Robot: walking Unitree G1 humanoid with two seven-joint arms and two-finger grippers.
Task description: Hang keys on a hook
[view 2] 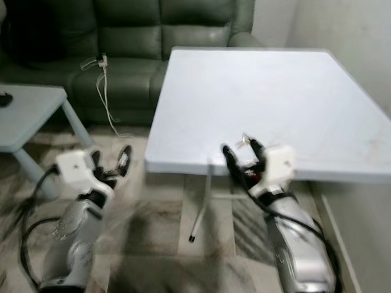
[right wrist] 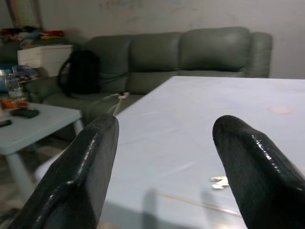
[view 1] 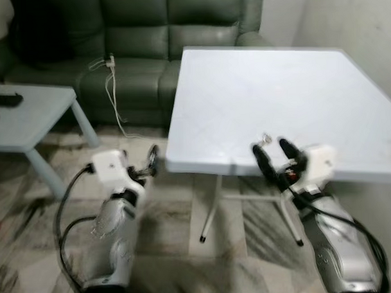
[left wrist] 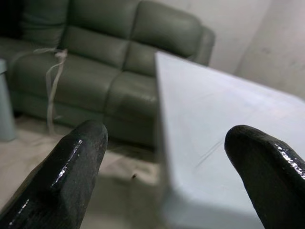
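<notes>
Right gripper [view 1: 273, 150] hangs at the near edge of the white table [view 1: 296, 85], fingers spread, holding nothing. Keys [view 1: 266, 139] lie on the tabletop just beyond its fingertips, slightly forward. Left gripper [view 1: 151, 162], also open, sits farther off.

A: How is the scene lit?

B: Soft, even indoor light is seen; the pale bench [view 1: 277, 98] is washed bright, almost featureless, toward its far edge. The sofa [view 1: 159, 38] is left dim and murky.

A: Is anything sharp?

B: Little. Motion blur is spread across both head views, strongest over the floor [view 1: 167, 263] and arms. A faint shadow is cast under the bench's near edge.

A: And the wrist views?

B: The black fingers [right wrist: 252, 167] are rendered large, fairly sharp, in focus, with thin glossy highlights along them; the background is held slightly blurrier.
</notes>
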